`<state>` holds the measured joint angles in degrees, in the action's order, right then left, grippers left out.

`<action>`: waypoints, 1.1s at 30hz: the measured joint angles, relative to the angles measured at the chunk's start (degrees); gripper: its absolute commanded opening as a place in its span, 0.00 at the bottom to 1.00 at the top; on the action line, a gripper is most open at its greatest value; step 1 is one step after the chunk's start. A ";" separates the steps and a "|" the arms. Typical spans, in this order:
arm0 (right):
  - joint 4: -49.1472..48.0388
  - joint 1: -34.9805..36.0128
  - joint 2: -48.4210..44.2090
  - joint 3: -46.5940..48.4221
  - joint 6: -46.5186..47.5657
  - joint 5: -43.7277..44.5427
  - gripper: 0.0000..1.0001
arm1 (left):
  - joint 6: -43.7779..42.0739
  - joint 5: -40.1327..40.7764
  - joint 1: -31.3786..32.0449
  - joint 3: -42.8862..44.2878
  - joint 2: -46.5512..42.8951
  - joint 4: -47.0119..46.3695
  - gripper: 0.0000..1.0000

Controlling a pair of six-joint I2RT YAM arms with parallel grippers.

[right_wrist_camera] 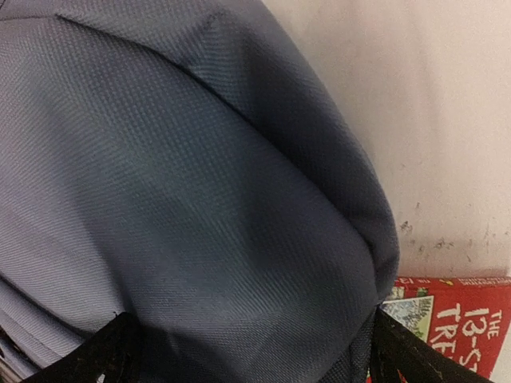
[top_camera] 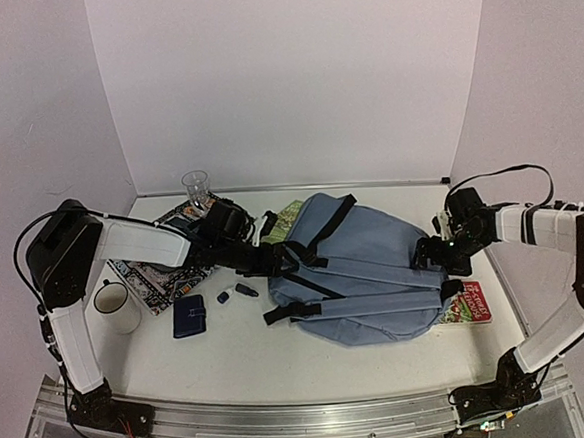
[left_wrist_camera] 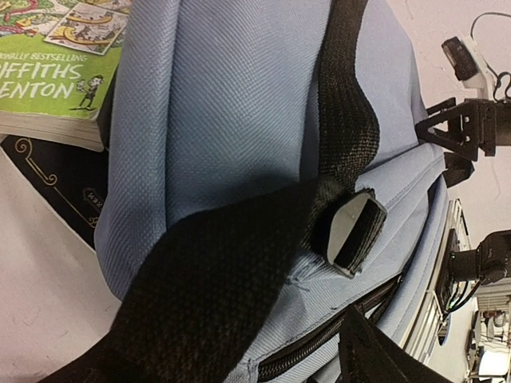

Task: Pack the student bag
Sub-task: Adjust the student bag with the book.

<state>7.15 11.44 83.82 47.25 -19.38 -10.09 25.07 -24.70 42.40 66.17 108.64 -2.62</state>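
Observation:
The student bag (top_camera: 371,269), a large grey-blue backpack with black straps, lies flat in the middle of the table. My left gripper (top_camera: 275,259) is at its left end among the straps. In the left wrist view a wide black strap (left_wrist_camera: 215,279) crosses between the jaws above the dark zipper (left_wrist_camera: 319,343). One finger (left_wrist_camera: 379,351) shows at the lower right and the jaws stand wide. My right gripper (top_camera: 439,255) presses on the bag's right end. Its open jaws straddle a bulge of bag fabric (right_wrist_camera: 239,239), with dark fingers (right_wrist_camera: 88,363) at both lower corners.
A green book (top_camera: 284,220) lies behind the bag's left end on darker books (left_wrist_camera: 48,175). A red book (top_camera: 468,305) pokes out under the right end. Left of the bag are a comic (top_camera: 161,280), white mug (top_camera: 115,303), blue wallet (top_camera: 190,315), small dark items (top_camera: 245,289) and a glass (top_camera: 197,189).

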 measured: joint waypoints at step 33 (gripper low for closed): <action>1.97 4.76 0.77 20.85 9.23 15.77 0.96 | 5.00 7.26 1.30 4.92 3.04 2.08 0.79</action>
<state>9.11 16.20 84.59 68.10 -10.15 5.68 30.06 -17.44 43.70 71.09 111.68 -0.54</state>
